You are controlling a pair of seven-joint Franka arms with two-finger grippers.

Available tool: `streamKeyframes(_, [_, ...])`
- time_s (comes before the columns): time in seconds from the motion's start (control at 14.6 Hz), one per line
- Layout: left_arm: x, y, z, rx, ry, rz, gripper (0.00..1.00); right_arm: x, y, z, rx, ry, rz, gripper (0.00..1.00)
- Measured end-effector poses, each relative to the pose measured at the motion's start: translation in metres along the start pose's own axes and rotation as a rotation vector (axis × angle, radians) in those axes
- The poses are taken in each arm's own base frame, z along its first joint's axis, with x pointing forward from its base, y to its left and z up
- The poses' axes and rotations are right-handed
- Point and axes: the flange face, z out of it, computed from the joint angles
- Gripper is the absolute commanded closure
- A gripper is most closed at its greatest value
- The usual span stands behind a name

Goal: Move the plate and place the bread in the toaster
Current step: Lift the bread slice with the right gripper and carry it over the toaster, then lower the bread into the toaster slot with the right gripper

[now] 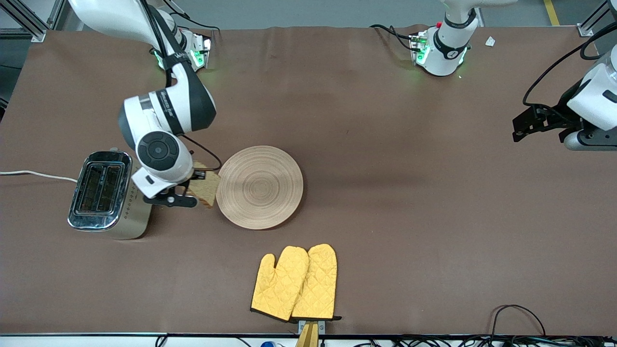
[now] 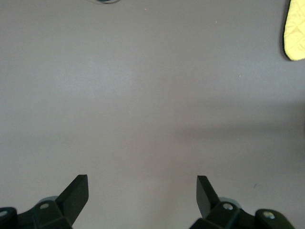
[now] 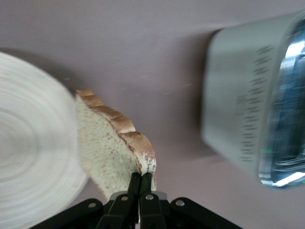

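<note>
Right gripper [image 3: 140,179] pinches bread [image 3: 112,145] by its crust, over the gap between toaster [image 1: 107,193] and plate [image 1: 259,187], mid-bench; left gripper [image 2: 142,191] waits spread near its end; thin grip risks the slice swinging, missing a slot

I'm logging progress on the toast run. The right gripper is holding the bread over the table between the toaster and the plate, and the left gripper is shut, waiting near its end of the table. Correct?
Not quite: the left gripper is open, its fingers spread wide in the left wrist view. The rest holds: the right gripper is shut on the bread, between the toaster and the plate.
</note>
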Motion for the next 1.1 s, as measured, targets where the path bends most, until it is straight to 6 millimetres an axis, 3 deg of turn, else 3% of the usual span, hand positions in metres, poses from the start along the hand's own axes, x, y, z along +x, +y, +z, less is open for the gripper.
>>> streamKeyframes(0.21, [0.000,-0.003,-0.002,0.000,0.004,-0.023,0.00,0.002,0.037,-0.033,-0.153,-0.005,-0.058,0.99])
streamKeyframes(0.41, [0.001,-0.007,-0.002,0.000,0.005,-0.028,0.00,0.005,0.085,-0.043,-0.276,-0.059,-0.061,0.99])
streamKeyframes(0.55, [0.001,-0.005,-0.002,0.000,0.005,-0.026,0.00,0.007,0.113,-0.037,-0.379,-0.106,-0.076,0.99])
streamKeyframes(0.89, [0.000,0.000,-0.002,-0.001,0.005,-0.011,0.00,0.019,0.159,-0.021,-0.498,-0.167,-0.089,0.99])
streamKeyframes(1.03, [0.000,0.000,-0.002,-0.001,0.007,-0.010,0.00,0.028,0.166,-0.004,-0.534,-0.195,-0.092,0.99])
streamKeyframes(1.1, [0.000,0.000,-0.003,-0.001,0.008,-0.009,0.00,0.037,0.162,0.015,-0.567,-0.218,-0.103,0.99])
